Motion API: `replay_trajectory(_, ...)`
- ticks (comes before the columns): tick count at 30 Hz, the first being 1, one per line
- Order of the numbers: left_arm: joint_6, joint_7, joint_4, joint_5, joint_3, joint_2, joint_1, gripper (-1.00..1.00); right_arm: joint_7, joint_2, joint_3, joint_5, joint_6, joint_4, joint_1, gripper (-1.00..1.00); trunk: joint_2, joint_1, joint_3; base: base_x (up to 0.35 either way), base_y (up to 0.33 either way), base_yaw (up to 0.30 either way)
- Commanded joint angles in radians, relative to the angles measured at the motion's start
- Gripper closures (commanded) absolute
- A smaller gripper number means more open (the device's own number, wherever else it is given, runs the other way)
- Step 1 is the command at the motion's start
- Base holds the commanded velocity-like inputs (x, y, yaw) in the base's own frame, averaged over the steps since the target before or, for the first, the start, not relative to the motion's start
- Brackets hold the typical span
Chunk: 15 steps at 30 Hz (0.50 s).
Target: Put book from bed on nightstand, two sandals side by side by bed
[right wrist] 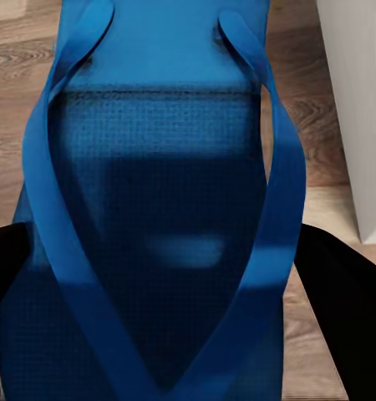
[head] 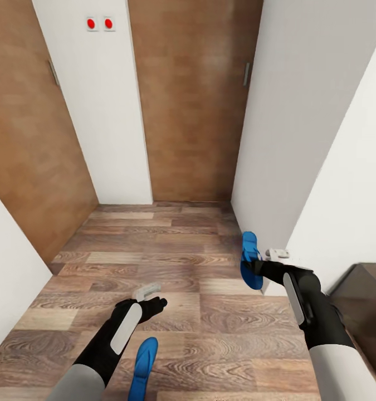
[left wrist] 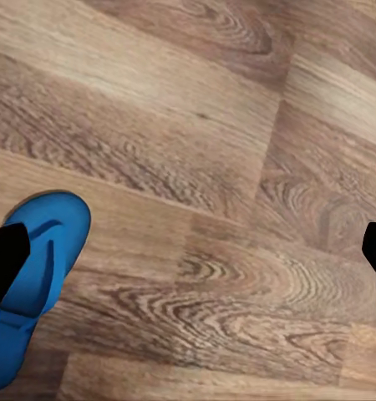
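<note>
Nearest you, one blue sandal (head: 142, 367) lies flat on the plank floor (head: 171, 267) just beside your left gripper (head: 152, 296), whose fingers stand wide apart and hold nothing. Farther out, your right gripper (head: 253, 263) is closed on the second sandal (head: 250, 260), carried roughly flat above the floor, close to the white wall (head: 299, 139). The risks: a thin sole pinched at its sides may slip or twist free, and swinging right could strike the wall. Beyond, two wooden doors (head: 196, 100) close the passage; bed, book and nightstand are not before you.
</note>
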Motion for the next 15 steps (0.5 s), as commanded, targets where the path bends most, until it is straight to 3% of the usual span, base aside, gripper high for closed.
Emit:
replay_trajectory(1, 0.001, 0.010, -0.002, 0.011, -0.002, 0.000, 0.000, -1.00, 0.002, 0.000, -0.001, -0.004, 0.006, -0.001, -0.001, 1.00, 0.000, 0.000, -0.001, 0.006, 0.007, -0.268)
replay_trajectory(7, 0.001, 0.010, -0.002, 0.013, -0.001, 0.000, 0.002, -1.00, 0.006, 0.001, 0.003, -0.004, 0.006, -0.002, 0.002, 1.00, 0.000, 0.000, -0.001, 0.002, 0.003, -0.268)
replay_trajectory(15, 0.003, 0.009, -0.002, 0.014, 0.001, 0.000, 0.003, -1.00, 0.011, 0.000, 0.090, -0.011, 0.007, -0.036, 0.004, 1.00, 0.000, 0.000, -0.001, -0.050, 0.152, -0.252)
